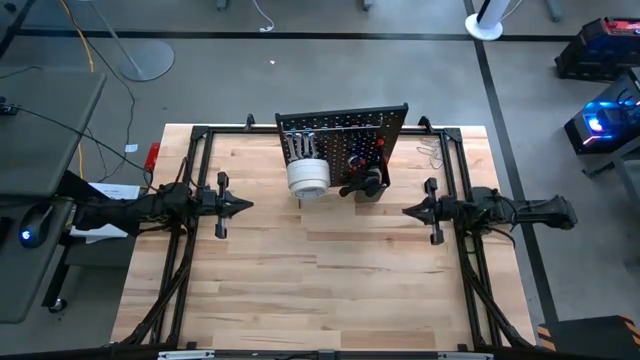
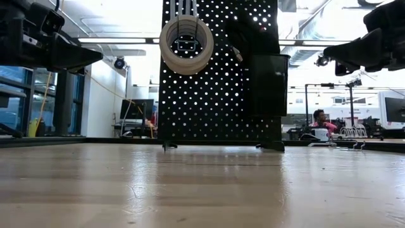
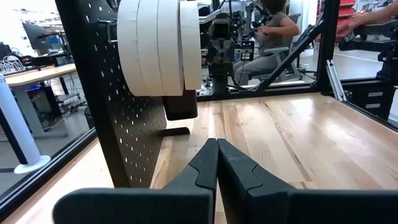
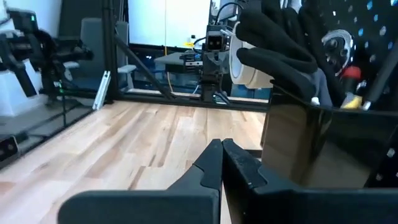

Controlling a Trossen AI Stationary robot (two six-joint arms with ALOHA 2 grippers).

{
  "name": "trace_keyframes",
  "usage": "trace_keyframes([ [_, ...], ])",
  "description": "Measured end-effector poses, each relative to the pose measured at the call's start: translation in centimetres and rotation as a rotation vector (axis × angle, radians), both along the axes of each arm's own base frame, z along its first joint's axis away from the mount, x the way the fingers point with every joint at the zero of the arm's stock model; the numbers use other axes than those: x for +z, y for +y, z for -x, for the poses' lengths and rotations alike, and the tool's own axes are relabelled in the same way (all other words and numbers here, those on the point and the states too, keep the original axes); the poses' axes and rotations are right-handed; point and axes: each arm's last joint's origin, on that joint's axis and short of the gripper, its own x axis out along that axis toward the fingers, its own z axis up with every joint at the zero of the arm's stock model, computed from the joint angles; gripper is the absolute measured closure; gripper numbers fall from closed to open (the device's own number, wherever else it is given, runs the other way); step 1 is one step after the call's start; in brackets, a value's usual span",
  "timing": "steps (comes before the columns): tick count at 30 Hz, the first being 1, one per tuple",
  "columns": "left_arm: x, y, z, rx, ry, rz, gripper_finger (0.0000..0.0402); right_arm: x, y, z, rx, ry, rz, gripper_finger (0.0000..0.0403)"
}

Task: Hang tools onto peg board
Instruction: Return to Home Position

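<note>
The black peg board [image 1: 345, 128] stands upright at the table's far middle. White tape rolls [image 1: 308, 177] [image 3: 158, 46] hang from a peg on its front. Beside them a black glove bundle [image 1: 365, 183] [image 4: 280, 43] sticks out of a small black bin [image 4: 311, 146] fixed to the board. Silver tools [image 1: 299, 147] hang on the board above the tape. My left gripper [image 1: 248, 206] [image 3: 217, 155] is shut and empty, level, left of the board. My right gripper [image 1: 406, 210] [image 4: 222, 149] is shut and empty, level, right of it.
A black frame [image 1: 200, 133] runs around the wooden table. Thin wire pieces [image 1: 432, 150] lie on the wood right of the board. Bare wood [image 1: 320, 280] stretches from the board to the near edge. A person [image 2: 321, 120] sits in the room beyond.
</note>
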Motion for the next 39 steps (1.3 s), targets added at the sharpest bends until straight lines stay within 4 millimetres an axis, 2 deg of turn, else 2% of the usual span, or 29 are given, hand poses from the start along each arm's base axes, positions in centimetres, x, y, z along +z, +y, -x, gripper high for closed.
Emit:
trace_keyframes([
  [14, 0.0, 0.0, 0.0, 0.0, 0.0, 0.0, 0.0402, -0.3, 0.02, -0.25, 0.003, 0.049, -0.234, 0.0402],
  [39, 0.01, 0.0, 0.0, 0.0, -0.001, 0.0, 0.0402, -0.31, 0.02, -0.25, 0.003, 0.048, -0.222, 0.0402],
])
